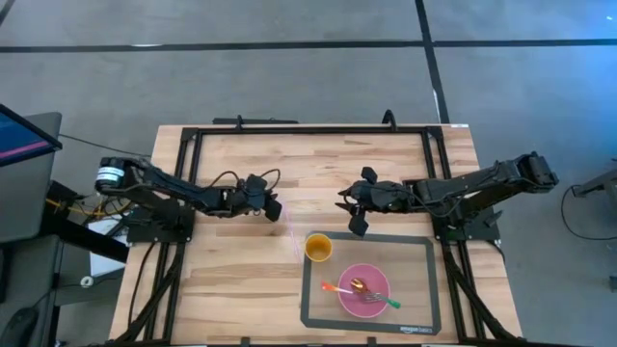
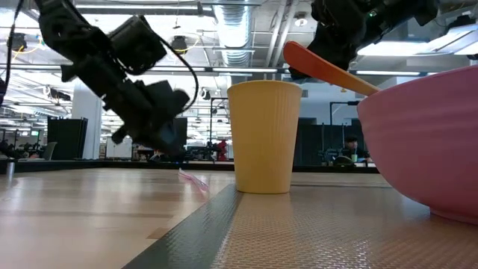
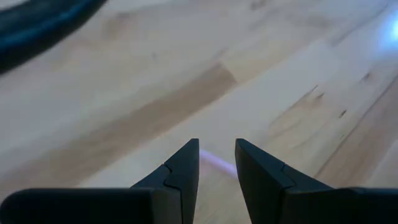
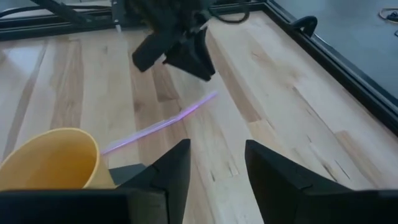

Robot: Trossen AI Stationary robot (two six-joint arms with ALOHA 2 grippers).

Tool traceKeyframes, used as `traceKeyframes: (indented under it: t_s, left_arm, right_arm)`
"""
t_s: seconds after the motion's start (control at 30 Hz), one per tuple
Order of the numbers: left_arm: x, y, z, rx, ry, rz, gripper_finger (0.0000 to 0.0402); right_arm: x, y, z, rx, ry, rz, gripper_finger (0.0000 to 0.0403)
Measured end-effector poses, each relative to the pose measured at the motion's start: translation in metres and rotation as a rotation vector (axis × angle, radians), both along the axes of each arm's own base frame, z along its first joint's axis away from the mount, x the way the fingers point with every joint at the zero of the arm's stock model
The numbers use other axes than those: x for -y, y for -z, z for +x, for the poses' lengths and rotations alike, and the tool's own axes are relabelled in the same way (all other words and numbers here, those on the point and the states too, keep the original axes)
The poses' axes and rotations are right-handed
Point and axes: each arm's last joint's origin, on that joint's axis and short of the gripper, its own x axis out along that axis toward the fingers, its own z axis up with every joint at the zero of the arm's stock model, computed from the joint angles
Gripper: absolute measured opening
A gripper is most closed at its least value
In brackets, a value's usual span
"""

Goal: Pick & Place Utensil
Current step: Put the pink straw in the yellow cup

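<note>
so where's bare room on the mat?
Mat is bare right of the pink bowl and between cup and its right edge. Crowded: the bowl, holding spoon and fork.

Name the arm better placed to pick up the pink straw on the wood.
Left, probably. The left gripper hangs open right over one end of the pink straw. The right gripper, also open, sits farther off beside the yellow cup.

Both arms [image 1: 174,188] are black, built of jointed segments with loose black cables looping alongside. The left arm's base carries a silver-white cylindrical cap [image 1: 109,176]. Fingers [image 3: 177,180] are dark, wedge-shaped, matte.
</note>
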Motion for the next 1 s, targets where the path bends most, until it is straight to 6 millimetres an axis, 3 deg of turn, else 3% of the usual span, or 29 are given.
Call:
traceKeyframes:
  t_s: [0.3,1.0]
  left_arm:
    - [0.000,0.023,0.013,-0.023,0.006,-0.026,0.0104]
    - [-0.010,0.024,0.013,-0.015,0.003,-0.060,0.0104]
  right_arm:
    - [0.004,0.000,0.000,-0.001,0.015,0.002,0.0141]
    - [0.004,0.000,0.000,0.000,0.012,0.003,0.0134]
